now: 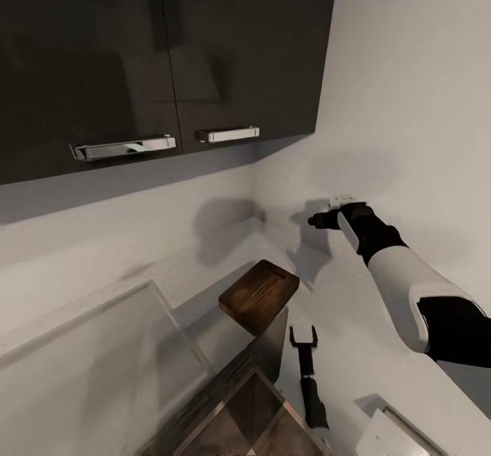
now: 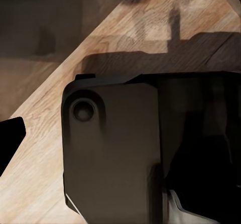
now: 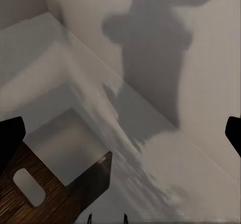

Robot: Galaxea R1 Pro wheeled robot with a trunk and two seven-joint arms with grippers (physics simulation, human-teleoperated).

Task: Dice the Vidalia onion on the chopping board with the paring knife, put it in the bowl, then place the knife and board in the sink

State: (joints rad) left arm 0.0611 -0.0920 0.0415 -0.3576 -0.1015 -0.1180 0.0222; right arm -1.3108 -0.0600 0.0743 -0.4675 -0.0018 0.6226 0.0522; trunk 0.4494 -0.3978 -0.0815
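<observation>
The board (image 1: 259, 295) is resting in place, its slot end toward the wall corner; the left gripper (image 1: 303, 336) sits just beside and below its near edge with both fingers spread apart. Whether those fingers pinch the board's lower edge I cannot tell from the head view, and the left wrist view gives me a dark housing against pale wood grain, nothing that settles it. The board stays where it is; I'm not carrying it to the sink. My right arm (image 1: 409, 285) is stretched out toward the side wall, well apart from the board, probably parked there to stay out of the left arm's path. In the right wrist view the right gripper's fingertips (image 3: 11, 138) sit wide at the two edges of the picture with nothing between them, and the board's slot end (image 3: 27, 186) shows below. Dark wall cabinets (image 1: 157, 53) hang overhead. A pale thing at the lower corner of the head view is too cropped to name.
</observation>
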